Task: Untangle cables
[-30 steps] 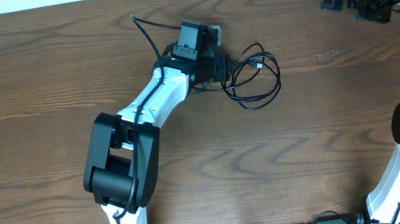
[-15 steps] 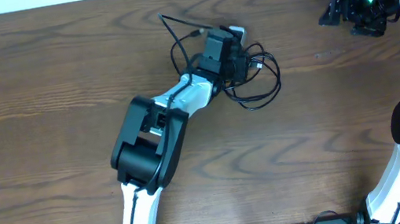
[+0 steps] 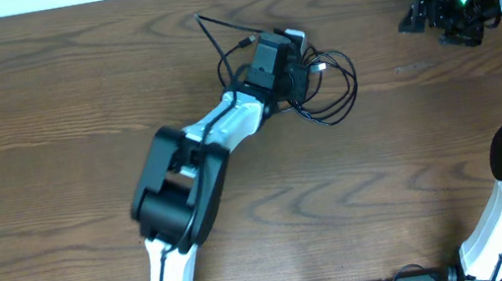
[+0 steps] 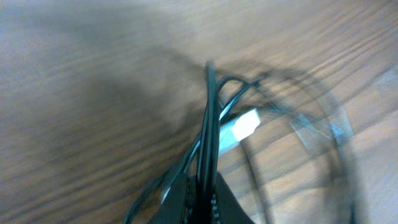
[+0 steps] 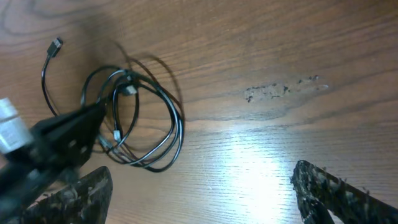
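Cables (image 5: 127, 79) coiled on table (image 3: 47, 111), black cable (image 4: 210, 118) pinched in left end effector (image 4: 202, 188)

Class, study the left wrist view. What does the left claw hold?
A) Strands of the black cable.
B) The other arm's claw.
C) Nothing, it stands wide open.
A: strands of the black cable rise from between the closed fingers of the left claw.
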Available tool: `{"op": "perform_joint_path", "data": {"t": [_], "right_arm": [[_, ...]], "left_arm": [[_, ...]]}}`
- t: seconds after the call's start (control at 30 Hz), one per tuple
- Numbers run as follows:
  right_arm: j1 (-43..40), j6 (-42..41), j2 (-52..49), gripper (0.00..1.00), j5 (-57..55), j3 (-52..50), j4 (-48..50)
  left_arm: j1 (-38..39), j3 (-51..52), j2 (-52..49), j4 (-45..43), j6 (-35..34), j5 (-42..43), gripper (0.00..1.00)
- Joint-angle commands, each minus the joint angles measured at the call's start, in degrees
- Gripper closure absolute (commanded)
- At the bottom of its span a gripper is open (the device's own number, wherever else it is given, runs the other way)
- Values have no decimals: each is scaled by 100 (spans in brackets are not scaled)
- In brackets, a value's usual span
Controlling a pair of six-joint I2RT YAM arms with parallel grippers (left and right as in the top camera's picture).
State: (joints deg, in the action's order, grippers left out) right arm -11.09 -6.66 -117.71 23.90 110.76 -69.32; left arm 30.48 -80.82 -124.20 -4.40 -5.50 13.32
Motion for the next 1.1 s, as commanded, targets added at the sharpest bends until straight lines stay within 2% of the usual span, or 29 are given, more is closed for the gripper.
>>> {"op": "perform_joint_path", "data": {"t": [0.0,0.17,0.4,0.53,0.73,0.97,1.07], "right_arm": [[133,118,26,9,2,-42,52],[363,487,26,8,363,-42,57],[549,1923,28,8,2518,-42,-299],[546,2511,39,9,3117,-42,-704],[568,3211,42,10,3060,-42,-1296],[992,3200,39,12,2734,-109,-1307],[1287,2680,39,11,2363,-201,-1008]], "left_arm": [[-22,-42,1416,732,-380,321,93],[-22,-42,2455,1945,-490,748,92],[-31,-42,3075,2924,-487,1134,93],[-105,-42,3110,3032,-496,1182,93],[-455,-42,3115,2938,-1043,1532,92],[-905,-42,3195,2599,-1652,2695,93],[-992,-42,3292,2492,-1853,2861,93]]}}
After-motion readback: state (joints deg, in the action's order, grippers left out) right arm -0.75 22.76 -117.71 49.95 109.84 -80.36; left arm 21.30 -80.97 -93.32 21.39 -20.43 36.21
